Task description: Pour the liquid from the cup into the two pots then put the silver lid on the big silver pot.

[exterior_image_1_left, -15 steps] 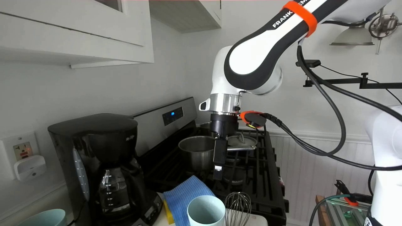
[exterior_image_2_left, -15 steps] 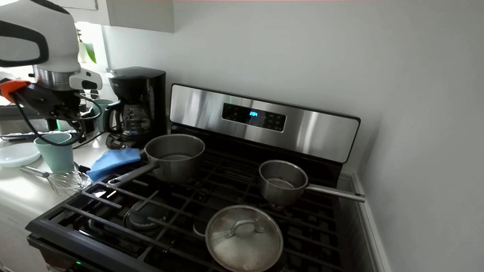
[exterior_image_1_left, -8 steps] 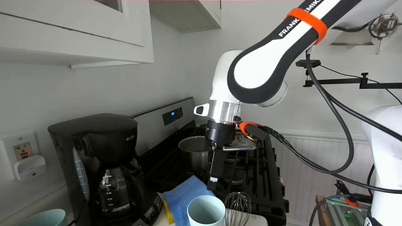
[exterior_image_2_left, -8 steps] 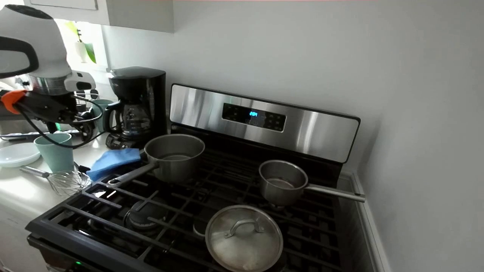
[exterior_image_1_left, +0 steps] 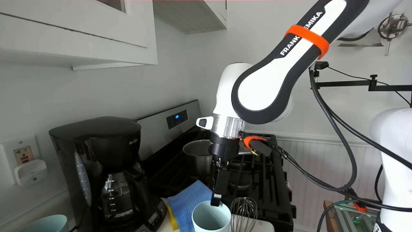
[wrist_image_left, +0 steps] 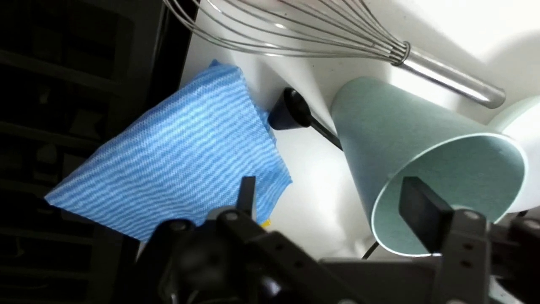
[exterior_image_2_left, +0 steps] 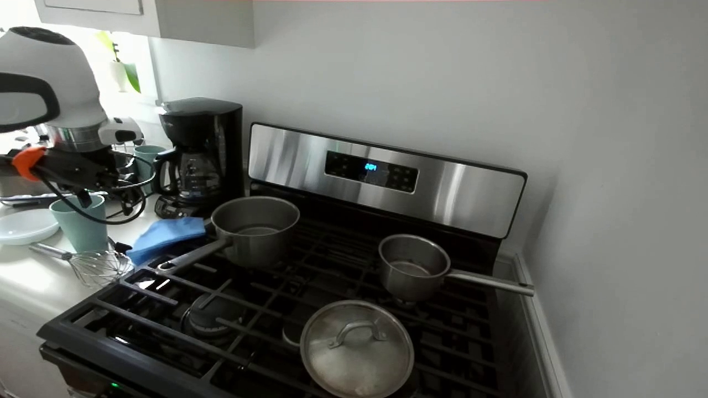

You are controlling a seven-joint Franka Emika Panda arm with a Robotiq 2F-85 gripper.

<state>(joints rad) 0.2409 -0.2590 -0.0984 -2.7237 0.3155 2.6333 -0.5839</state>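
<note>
The pale mint cup (exterior_image_1_left: 211, 219) stands upright on the counter near the stove; it also shows in the wrist view (wrist_image_left: 375, 118). My gripper (wrist_image_left: 331, 190) is open and empty, just above the cup. In the wrist view one finger overlaps the cup's mouth and the other overlaps the blue cloth. I cannot tell whether the cup holds liquid. The big silver pot (exterior_image_2_left: 257, 243) sits on the stove, its handle toward the counter. A smaller silver pot (exterior_image_2_left: 412, 283) sits farther along. The silver lid (exterior_image_2_left: 359, 359) lies on the front grate, handle up.
A blue cloth (wrist_image_left: 181, 156), a whisk (wrist_image_left: 295, 38) and a black scoop (wrist_image_left: 291, 110) lie near the cup. A black coffee maker (exterior_image_1_left: 99, 167) stands by the wall with another mint cup (exterior_image_1_left: 45, 224) beside it. A white plate (exterior_image_2_left: 25, 225) lies beyond the cup.
My gripper has moved down and toward the mint cup, from over the stove's edge to just above the cup's rim. The cup, pots and lid have not moved.
</note>
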